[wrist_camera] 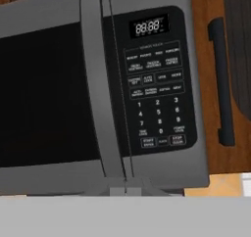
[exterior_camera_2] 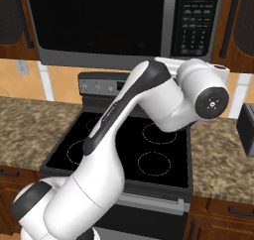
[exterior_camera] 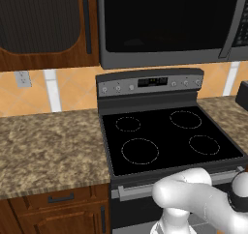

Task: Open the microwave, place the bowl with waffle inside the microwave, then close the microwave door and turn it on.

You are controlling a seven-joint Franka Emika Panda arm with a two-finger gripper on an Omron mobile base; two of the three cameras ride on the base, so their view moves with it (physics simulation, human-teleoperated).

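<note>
The microwave (wrist_camera: 98, 89) sits closed in the upper part of each base view, mounted above a black stove (exterior_camera: 169, 136) between brown cabinets (exterior_camera: 46, 27). It is a wide dark grey box. Its door (wrist_camera: 46, 91) has a large black glass window and a grey vertical bar handle (wrist_camera: 100, 84), which runs down the middle of the hand view. To the right of the handle is a button panel (wrist_camera: 156, 84) with a small display at its top.

The last step, turning the microwave on, appears to be in hand. The hand view faces the handle closely. The fingers cannot be made out, so whether they are open or closed cannot be told. The next move likely calls for reaching the button panel and pressing the start button.
</note>
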